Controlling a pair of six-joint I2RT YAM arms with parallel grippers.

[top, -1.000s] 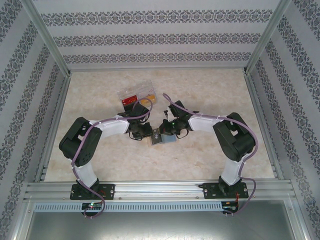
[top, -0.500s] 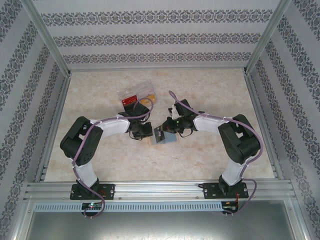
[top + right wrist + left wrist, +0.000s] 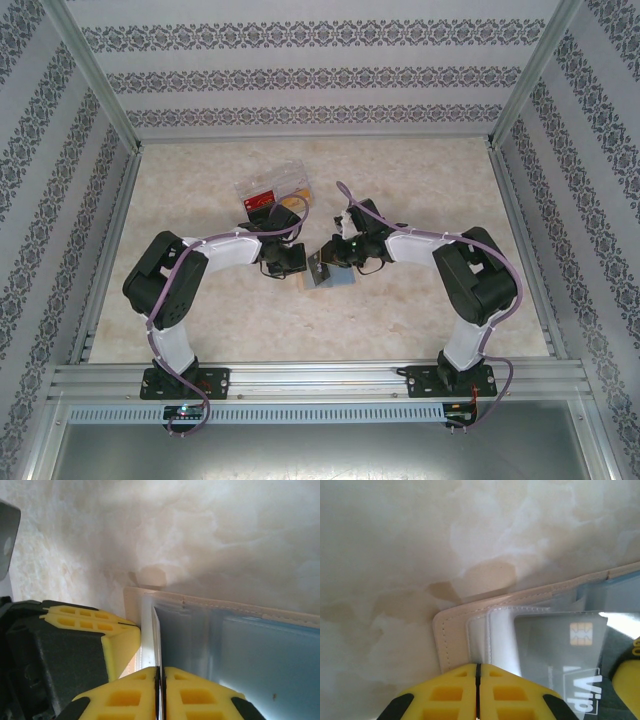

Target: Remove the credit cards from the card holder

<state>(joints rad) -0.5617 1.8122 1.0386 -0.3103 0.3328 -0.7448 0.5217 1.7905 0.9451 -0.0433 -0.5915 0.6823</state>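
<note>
Grey card point(image 3: 555, 655) inside card holder point(image 3: 451, 630), seemingly

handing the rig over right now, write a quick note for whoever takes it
Left pincer: shut, resting on the card holder.
Right pincer: shut on what looks like a thin clear sleeve of the holder, close beside the left one.
Things: the holder is open, mid-table between the arms. A grey chip card marked Vip sits in a clear sleeve. Behind it stands the clear box; it holds a red card and a yellow one.
Done: holder open and gripped by the right only.
Left: pull out the grey card, then any others.
</note>
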